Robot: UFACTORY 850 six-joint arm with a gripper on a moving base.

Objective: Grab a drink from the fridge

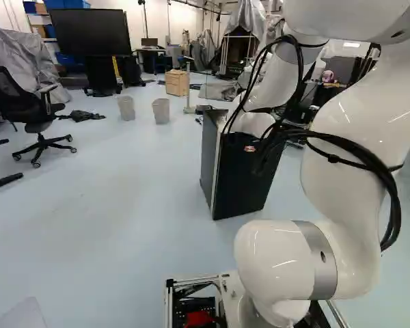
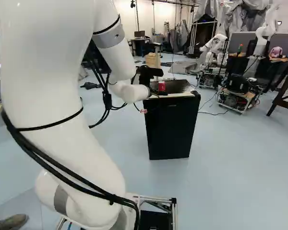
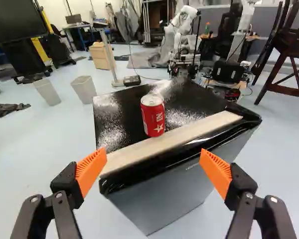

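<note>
Left base view, from its left edge: a black office chair [image 1: 27, 102] stands well apart from the arm, then a crumpled dark cloth [image 1: 87, 115] lies on the floor. A large black screen [image 1: 89, 32] stands behind them, followed by two grey bins [image 1: 126, 108] side by side and a wooden box [image 1: 177, 82] further back. Next comes the black fridge [image 1: 242, 181], upright on the floor and partly covered by the white arm [image 1: 348, 171] and its looped black cables [image 1: 389, 205].

Right base view, again from the left: the arm reaches forward to the tool [image 2: 152, 73], near the top of the fridge. The red can [image 2: 162, 86] stands upright on that top. Farther right, beyond the fridge, are another robot [image 2: 215, 48], a low wheeled cart [image 2: 237, 96] with gear on it, and a dark wooden frame [image 2: 285, 93].

In the wrist view the tool is released, its orange pads [image 3: 91, 172] wide apart with nothing gripped. The can is ahead of the tool, on the fridge's glossy top; the fridge's near edge and a pale strip [image 3: 164, 142] along it lie between the two.
</note>
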